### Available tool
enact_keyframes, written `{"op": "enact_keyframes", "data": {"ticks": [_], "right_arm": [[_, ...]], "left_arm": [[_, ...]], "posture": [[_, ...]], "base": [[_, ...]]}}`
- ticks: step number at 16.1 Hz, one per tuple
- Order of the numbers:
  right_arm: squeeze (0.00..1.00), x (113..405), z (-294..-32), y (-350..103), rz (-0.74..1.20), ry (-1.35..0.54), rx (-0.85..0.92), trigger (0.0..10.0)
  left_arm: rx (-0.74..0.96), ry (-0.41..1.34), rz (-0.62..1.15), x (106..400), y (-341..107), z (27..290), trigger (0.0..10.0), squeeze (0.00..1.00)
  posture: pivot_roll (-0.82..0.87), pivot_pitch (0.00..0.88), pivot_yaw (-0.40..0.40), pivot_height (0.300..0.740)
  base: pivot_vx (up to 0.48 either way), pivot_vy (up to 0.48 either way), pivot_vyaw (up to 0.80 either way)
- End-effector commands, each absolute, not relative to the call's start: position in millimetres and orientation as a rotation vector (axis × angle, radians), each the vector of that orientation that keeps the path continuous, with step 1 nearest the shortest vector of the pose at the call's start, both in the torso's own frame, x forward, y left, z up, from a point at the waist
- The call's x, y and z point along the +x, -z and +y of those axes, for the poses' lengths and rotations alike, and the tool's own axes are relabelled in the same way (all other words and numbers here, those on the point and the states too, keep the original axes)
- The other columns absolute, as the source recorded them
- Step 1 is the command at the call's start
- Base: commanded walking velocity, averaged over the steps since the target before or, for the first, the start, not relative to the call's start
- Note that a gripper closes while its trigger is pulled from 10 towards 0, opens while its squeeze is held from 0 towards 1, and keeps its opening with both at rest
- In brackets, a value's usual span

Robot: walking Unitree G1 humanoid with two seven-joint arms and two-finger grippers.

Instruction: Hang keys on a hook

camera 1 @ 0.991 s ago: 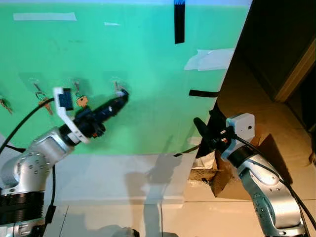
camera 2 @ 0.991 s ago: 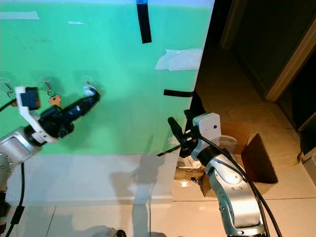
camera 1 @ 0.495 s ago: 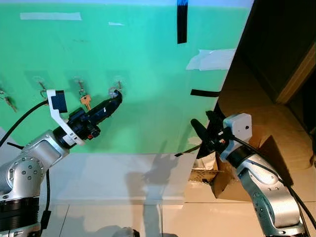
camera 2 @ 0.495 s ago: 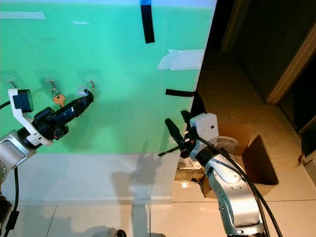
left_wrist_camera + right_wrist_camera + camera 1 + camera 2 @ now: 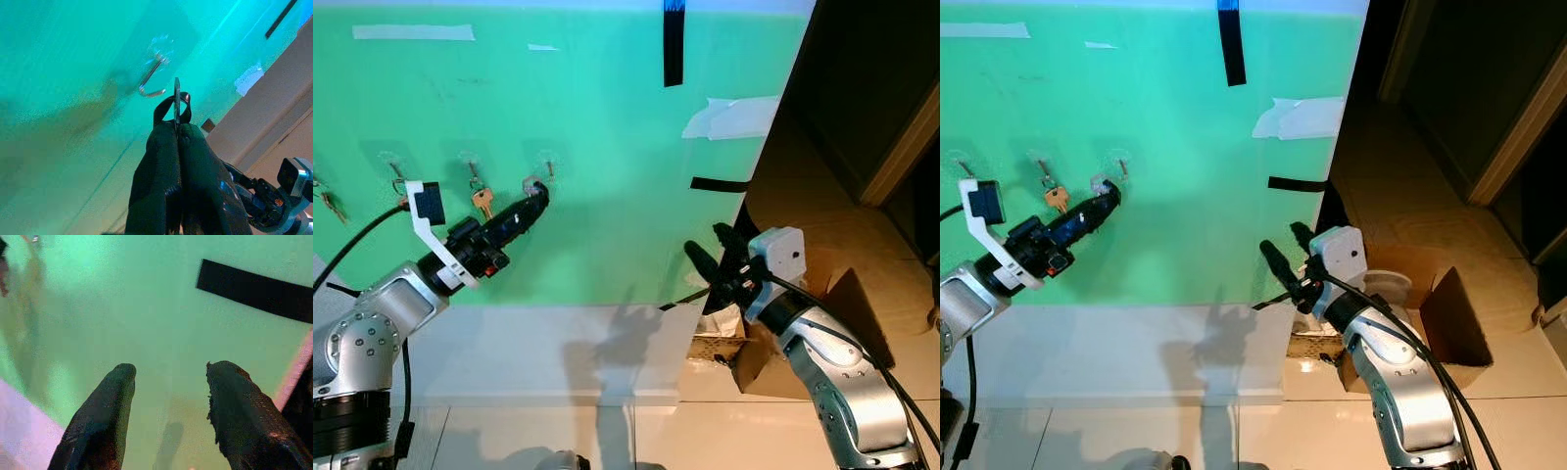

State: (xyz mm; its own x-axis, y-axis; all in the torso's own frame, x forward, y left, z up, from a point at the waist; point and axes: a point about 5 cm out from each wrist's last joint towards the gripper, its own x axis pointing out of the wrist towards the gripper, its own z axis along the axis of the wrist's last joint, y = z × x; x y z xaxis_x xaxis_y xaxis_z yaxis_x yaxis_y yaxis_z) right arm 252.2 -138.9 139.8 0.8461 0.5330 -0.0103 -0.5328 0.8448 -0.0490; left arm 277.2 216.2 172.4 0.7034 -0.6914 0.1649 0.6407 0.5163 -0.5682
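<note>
left gripper (image 5: 177,128) pinched tight on key ring (image 5: 176,105), just beside hook (image 5: 151,81).

key (image 5: 177,103) mostly hidden between left hand (image 5: 177,131) fingers

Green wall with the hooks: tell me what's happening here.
The left gripper, jaws shut, pinches a key ring and holds it up close beside a clear hook on the green wall, not yet on it. Hooks further left already carry keys, including a brass key. The right gripper hangs with jaws open and holds nothing, near a cardboard box on the floor.
</note>
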Motion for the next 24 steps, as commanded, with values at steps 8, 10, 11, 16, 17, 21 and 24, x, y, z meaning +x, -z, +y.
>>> {"op": "enact_keyframes", "data": {"ticks": [8, 10, 11, 16, 17, 21, 24], "right_arm": [[0.0, 231.9, -131.8, -146.6, 0.019, -0.766, -0.014, 10.0], [0.0, 226.3, -129.5, -146.9, 0.034, -0.823, -0.001, 10.0], [0.0, 225.5, -128.7, -148.0, 0.031, -0.833, 0.009, 10.0], [0.0, 222.0, -126.2, -150.4, 0.042, -0.885, 0.05, 10.0], [0.0, 222.1, -126.2, -150.7, 0.041, -0.885, 0.049, 10.0], [0.0, 222.6, -126.0, -151.8, 0.039, -0.885, 0.048, 10.0], [0.0, 222.3, -126.5, -151.6, 0.041, -0.884, 0.045, 10.0]], "left_arm": [[-0.666, 0.868, 0.113, 282.1, -175.9, 210.3, 10.0, 0.0], [-0.663, 0.871, 0.119, 283.3, -175.3, 209.9, 10.0, 0.0], [-0.657, 0.863, 0.123, 284.1, -174.2, 210.7, 10.0, 0.0], [-0.649, 0.835, 0.129, 290.2, -170.3, 214.5, 10.0, 0.0], [-0.645, 0.819, 0.136, 292.5, -168.3, 215.5, 10.0, 0.0], [-0.647, 0.839, 0.134, 298.1, -169.7, 214.1, 10.0, 0.0], [-0.651, 0.882, 0.128, 299.7, -172.2, 210.6, 10.0, 0.0]], "posture": [[-0.08, 0.0, 0.054, 0.74], [-0.08, 0.0, 0.056, 0.74], [-0.08, 0.0, 0.056, 0.74], [-0.08, 0.0, 0.055, 0.74], [-0.08, 0.0, 0.055, 0.74], [-0.08, 0.0, 0.057, 0.74], [-0.09, 0.0, 0.065, 0.74]], "base": [[0.0, 0.0, 0.0], [0.0, 0.0, 0.0], [0.0, 0.0, 0.0], [0.0, 0.0, 0.0], [0.0, 0.0, 0.0], [0.0, 0.0, 0.0], [0.0, 0.0, 0.0]]}}
